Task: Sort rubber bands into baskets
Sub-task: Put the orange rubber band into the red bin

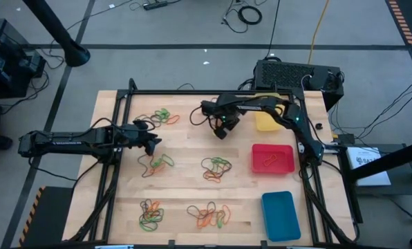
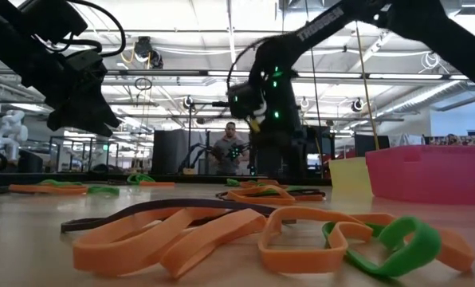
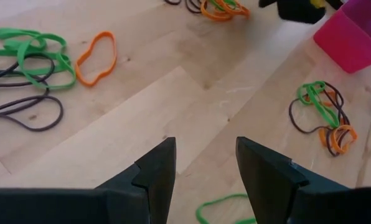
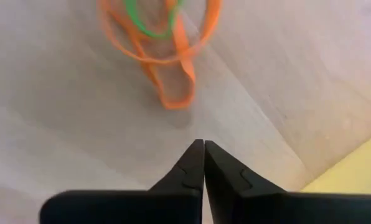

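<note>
Orange and green rubber bands (image 2: 261, 235) lie closest to you at the front edge of the wooden table (image 1: 185, 173), in two tangled heaps; two more heaps sit mid-table and one at the back left. Just right of those front heaps stands the blue basket (image 1: 281, 216), with nothing visible in it. Behind it, the red basket (image 1: 273, 158) already holds one orange band, and the yellow basket (image 1: 267, 119) sits at the back, partly under the right arm.

Your left gripper (image 1: 151, 144) hangs over bare wood at the left, between the back-left heap and the mid-left heap. Its jaws stand partly open with nothing between them.

Your right gripper (image 4: 203, 163) is low over the back middle of the table, just left of the yellow basket. Its fingers are pressed tip to tip, and the wrist view shows nothing caught between them; an orange and green cluster (image 4: 164, 43) lies on the wood beyond the tips.

You look to be between picks: the sort is barely begun, with nearly every band on the table. Next, you would need to part the right fingers, drop onto a single loop, and pinch only that one so the tangle does not come up with it.
</note>
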{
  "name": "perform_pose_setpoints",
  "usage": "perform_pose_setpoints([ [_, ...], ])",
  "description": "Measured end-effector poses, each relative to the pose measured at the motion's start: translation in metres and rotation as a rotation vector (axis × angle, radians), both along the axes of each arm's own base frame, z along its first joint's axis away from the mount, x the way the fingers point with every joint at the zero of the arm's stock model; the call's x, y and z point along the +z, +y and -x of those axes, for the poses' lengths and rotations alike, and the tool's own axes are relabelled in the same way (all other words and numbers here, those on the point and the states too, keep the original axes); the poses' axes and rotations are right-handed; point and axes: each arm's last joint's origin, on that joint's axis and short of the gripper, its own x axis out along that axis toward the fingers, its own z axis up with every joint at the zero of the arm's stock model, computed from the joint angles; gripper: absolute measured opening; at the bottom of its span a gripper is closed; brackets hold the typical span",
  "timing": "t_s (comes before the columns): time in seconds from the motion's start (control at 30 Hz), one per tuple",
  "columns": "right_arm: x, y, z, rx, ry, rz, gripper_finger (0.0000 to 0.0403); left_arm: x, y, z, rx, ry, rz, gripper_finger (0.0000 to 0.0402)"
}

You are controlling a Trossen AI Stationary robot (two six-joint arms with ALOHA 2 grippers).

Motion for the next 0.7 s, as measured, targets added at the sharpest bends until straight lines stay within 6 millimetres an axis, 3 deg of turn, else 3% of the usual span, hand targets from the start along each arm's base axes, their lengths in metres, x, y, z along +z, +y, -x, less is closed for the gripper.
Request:
perform_pose_setpoints([
  [0.13,0.021,0.002,0.002,-0.02,-0.058,0.021,0.0011,0.0,0.001,0.0,0.011,0.003,-0.016,0.0175],
  [0.33,0.025,-0.004,-0.001,-0.022,-0.165,-0.051,0.005,0.0,0.001,0.0,0.015,0.004,-0.02,0.0175],
  [0.7,0.02,-0.019,-0.006,-0.019,-0.253,-0.041,0.021,0.0,0.0,0.0,0.008,0.001,-0.007,0.0175],
])
